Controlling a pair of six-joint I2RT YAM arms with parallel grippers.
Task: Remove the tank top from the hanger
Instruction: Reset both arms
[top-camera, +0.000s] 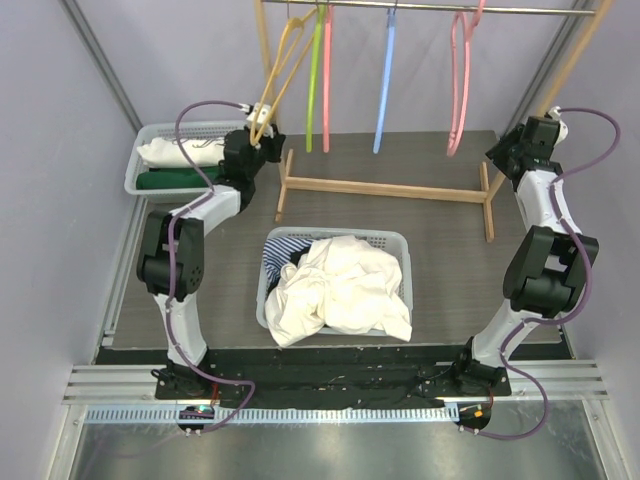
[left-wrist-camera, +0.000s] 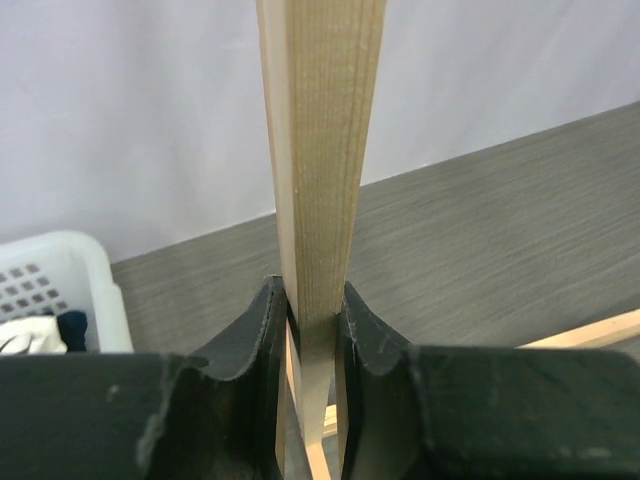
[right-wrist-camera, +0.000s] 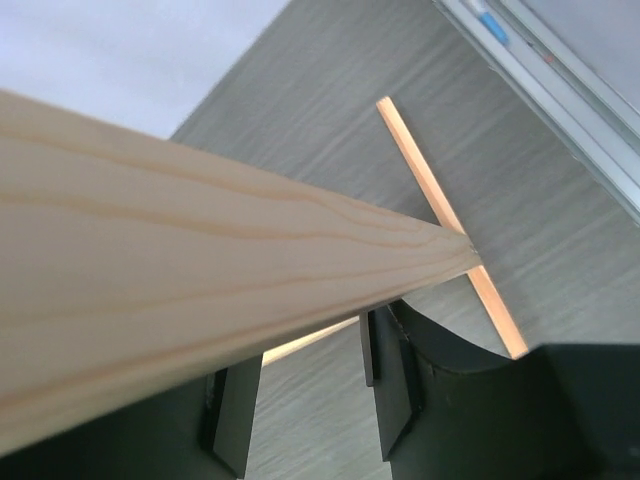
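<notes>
Now the left pincer (left-wrist-camera: 312, 310) is squeezing the left post (left-wrist-camera: 320, 150) of the rack (top-camera: 385, 187); I cannot tell if the right pincer (right-wrist-camera: 312, 390) is gripping the right post (right-wrist-camera: 200, 270). The top (top-camera: 345, 285) is probably lying in the basket (top-camera: 385, 236) before the rack. Hold gently, no tipping.

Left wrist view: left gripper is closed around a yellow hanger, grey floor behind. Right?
No: in the left wrist view the left gripper closes around a wooden rack post, not a yellow hanger. Grey floor behind is correct.
</notes>
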